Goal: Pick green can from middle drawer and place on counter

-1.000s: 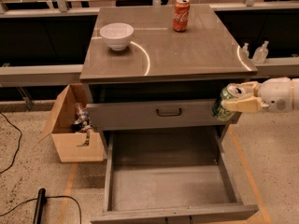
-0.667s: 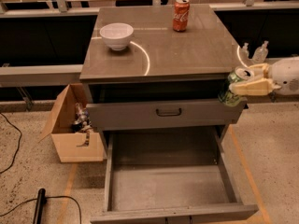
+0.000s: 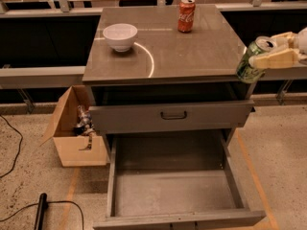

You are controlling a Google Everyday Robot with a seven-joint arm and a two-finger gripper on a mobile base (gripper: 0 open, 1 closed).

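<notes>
off the right edge of the table [image 3: 192,51], close to its front right corner: tool [image 3: 263,49], reaching in from the right, clamped on the green can [image 3: 245,72]; can held in the air at about table-top height, tilted, silver lid leaning right, lower end overlapping the table's corner, contact there impossible to tell; below, middle drawer [image 3: 172,190] pulled far out toward the front, flat grey bottom showing; above it, shallower drawer [image 3: 144,119] with dark bar handle, slightly out; on the table, red can [image 3: 186,15] upright near the back edge, white bowl [image 3: 120,36] toward the back left corner; cardboard box [image 3: 72,143] on the ground [image 3: 278,143], beside the table's left edge.
</notes>
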